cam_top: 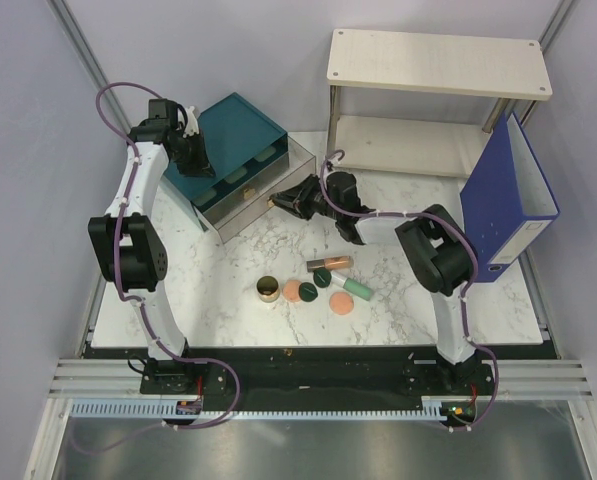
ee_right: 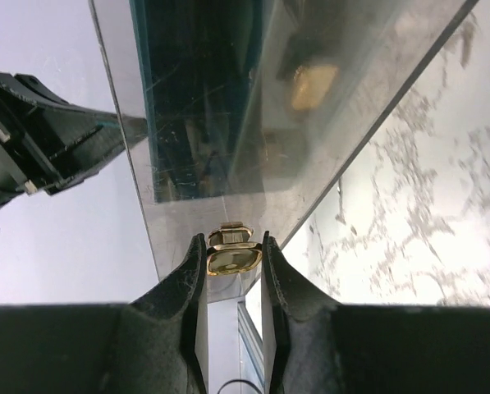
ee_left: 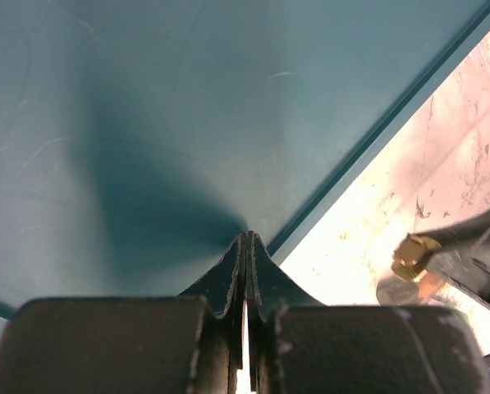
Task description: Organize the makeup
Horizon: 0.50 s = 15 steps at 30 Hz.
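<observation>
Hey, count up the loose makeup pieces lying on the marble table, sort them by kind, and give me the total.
Gold-lidded round jar: 1
Peach-pink discs: 2
Dark green round compacts: 2
Copper-tipped clear tube: 1
Mint-green tube: 1
Total: 7

Gold-lidded jar [cam_top: 268,290], teal drawer box [cam_top: 233,130], blue binder [cam_top: 508,190].
</observation>
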Available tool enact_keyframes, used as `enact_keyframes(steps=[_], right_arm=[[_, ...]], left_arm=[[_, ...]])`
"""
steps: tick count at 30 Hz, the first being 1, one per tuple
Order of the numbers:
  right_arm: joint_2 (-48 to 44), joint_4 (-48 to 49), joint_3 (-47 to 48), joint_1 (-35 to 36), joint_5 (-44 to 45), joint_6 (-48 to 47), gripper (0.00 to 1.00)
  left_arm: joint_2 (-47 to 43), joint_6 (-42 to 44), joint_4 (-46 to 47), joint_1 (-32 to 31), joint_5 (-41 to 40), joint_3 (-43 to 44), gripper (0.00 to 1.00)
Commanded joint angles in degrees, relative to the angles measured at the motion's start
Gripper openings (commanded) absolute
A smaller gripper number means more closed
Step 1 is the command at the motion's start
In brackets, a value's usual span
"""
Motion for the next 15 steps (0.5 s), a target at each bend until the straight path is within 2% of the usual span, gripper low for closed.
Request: enact_keyframes(steps=[1, 7, 8, 9, 11, 12, 14, 15], right_arm=[[-5.2, -1.3, -5.4, 0.5, -1.3, -4.4, 0.0], [-7.3, -3.2, -8.9, 0.5, 1.5, -5.5, 0.02], [-7.2, -3.2, -8.5, 0.5, 1.2, -5.8, 0.06], [-6.6, -3.3, -8.1, 0.5, 0.4, -5.9, 0.16], [-6.5, -3.3, -7.4, 0.5, -0.2, -6.1, 0.25], [-6.9, -4.2, -7.2, 0.5, -0.1, -7.0, 0.37], [-8.6, -6.8, -6.3, 0.6, 0.6, -9.1, 0.47], [-9.4, -11.3, -5.8, 0.7, 1.5, -12.0, 0.55]], left_arm=[[3.4, -0.8, -6.5, 0.0, -5.2, -1.7, 0.02], [2.8, -1.0, -6.5, 0.1, -5.5, -2.5, 0.02], [2.5, -1.0, -6.5, 0.1, -5.6, -2.6, 0.02], [2.2, -1.0, -6.5, 0.1, -5.9, -2.7, 0.02], [1.9, -0.9, -6.5, 0.0, -6.1, -2.7, 0.02], [1.6, -0.9, -6.5, 0.0, -6.2, -2.5, 0.02], [1.3, -0.7, -6.5, 0.0, -6.5, -2.2, 0.02], [1.1, -0.6, -6.5, 0.0, -6.5, -1.6, 0.02]])
